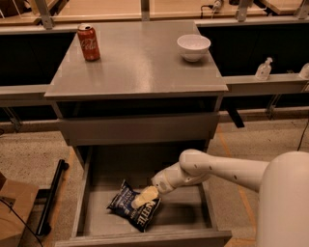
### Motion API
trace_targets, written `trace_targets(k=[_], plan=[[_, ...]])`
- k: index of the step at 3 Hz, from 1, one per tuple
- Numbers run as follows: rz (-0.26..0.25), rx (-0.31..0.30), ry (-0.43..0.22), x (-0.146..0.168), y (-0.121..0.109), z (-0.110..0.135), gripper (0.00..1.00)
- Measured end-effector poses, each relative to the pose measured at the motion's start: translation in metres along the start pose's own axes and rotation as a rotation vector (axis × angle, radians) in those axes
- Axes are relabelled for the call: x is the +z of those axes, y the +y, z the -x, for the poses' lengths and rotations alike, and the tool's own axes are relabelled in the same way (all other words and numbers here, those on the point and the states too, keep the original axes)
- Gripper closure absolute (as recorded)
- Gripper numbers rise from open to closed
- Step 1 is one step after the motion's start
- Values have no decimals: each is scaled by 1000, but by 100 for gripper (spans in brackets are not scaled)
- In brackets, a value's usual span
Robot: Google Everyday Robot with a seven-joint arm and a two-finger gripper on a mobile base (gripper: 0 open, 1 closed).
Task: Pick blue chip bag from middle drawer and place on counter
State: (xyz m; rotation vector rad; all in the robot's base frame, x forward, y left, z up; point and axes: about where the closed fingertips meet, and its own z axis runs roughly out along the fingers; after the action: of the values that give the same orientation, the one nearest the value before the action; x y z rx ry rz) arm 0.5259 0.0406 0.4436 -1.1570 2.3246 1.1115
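The blue chip bag [130, 208] lies flat on the floor of the open middle drawer [183, 217], left of centre. My gripper [143, 197] reaches down from the right on its white arm and sits right over the bag's upper right part. The grey counter [137, 60] is above the drawer, with bare surface in its middle.
A red soda can [89, 42] stands at the counter's back left. A white bowl [193, 47] sits at its back right. Tan wooden tabletops [96, 7] run behind. A small bottle [263, 69] stands on a ledge to the right. A black bar [50, 198] lies on the floor left of the drawer.
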Motion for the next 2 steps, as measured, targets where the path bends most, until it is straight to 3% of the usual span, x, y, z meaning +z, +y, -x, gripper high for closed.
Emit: trace_targets(k=[2], plan=[[98, 17, -67, 83, -4, -13, 0]])
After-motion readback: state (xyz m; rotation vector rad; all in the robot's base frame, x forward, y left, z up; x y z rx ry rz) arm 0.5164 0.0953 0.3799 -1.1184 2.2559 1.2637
